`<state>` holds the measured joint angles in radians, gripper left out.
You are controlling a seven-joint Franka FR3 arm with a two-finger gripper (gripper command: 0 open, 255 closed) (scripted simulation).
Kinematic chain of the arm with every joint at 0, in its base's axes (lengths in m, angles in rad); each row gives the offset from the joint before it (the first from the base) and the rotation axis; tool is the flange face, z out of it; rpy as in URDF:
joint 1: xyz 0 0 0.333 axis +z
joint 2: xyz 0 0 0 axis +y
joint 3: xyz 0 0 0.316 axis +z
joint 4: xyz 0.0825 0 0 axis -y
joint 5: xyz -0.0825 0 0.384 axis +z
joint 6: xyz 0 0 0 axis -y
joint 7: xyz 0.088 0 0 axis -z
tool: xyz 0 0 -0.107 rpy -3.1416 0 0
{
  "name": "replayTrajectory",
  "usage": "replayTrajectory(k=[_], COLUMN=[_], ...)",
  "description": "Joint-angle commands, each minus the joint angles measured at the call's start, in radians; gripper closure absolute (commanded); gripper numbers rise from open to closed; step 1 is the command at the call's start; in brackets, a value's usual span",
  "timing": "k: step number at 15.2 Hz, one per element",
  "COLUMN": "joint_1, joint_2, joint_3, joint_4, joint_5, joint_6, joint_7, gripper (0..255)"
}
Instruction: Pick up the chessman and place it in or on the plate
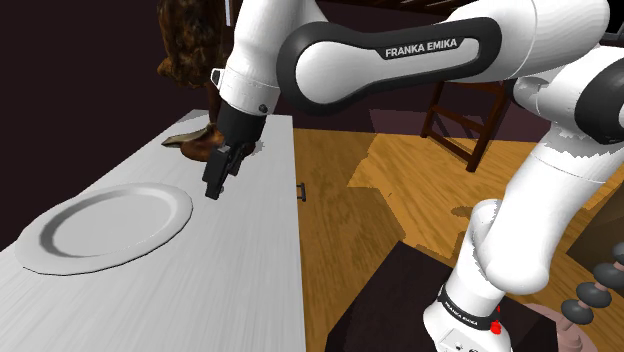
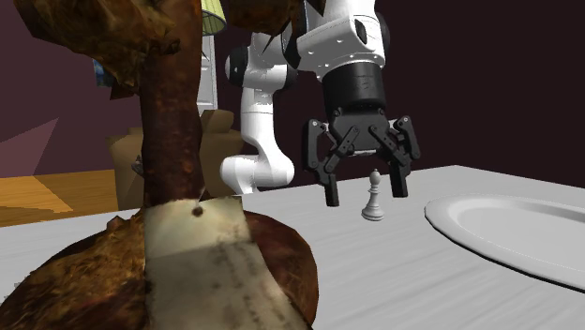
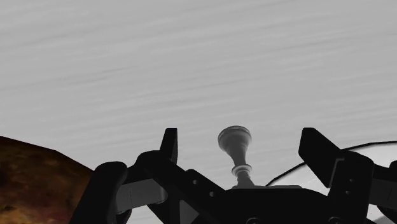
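A small pale chessman (image 2: 374, 197) stands upright on the grey table, just beside the rim of a wide grey plate (image 2: 511, 234). My black gripper (image 2: 367, 192) hangs over it, open, one finger on each side of the piece and neither touching it. In the wrist view the chessman (image 3: 234, 140) shows in the gap between the fingers of the gripper (image 3: 242, 145), with the plate's rim (image 3: 382, 147) just past one finger. In the shoulder view the gripper (image 1: 214, 186) hovers at the far edge of the plate (image 1: 110, 228) and hides the chessman.
A large rough brown object (image 2: 178, 187) stands on the table close to the gripper, seen also as the brown object (image 1: 196, 145) in the shoulder view. The table's edge (image 1: 298, 250) drops to a wooden floor with a wooden chair (image 1: 465, 110) beyond.
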<state>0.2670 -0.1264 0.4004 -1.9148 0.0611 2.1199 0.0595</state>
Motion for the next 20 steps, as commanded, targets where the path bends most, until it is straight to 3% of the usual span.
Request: replayTrajectory(k=[1, 2, 11, 20], joint_1=[0.000, 0.000, 0.000, -0.002], joint_2=[0.000, 0.000, 0.000, 0.007], joint_3=[0.000, 0.000, 0.000, -0.002], joint_4=[0.000, 0.000, 0.000, 0.128], joint_5=[0.000, 0.000, 0.000, -0.006], joint_6=[0.000, 0.000, 0.000, -0.122], joint_7=[0.000, 0.000, 0.000, 0.004], gripper=[0, 255, 255, 255])
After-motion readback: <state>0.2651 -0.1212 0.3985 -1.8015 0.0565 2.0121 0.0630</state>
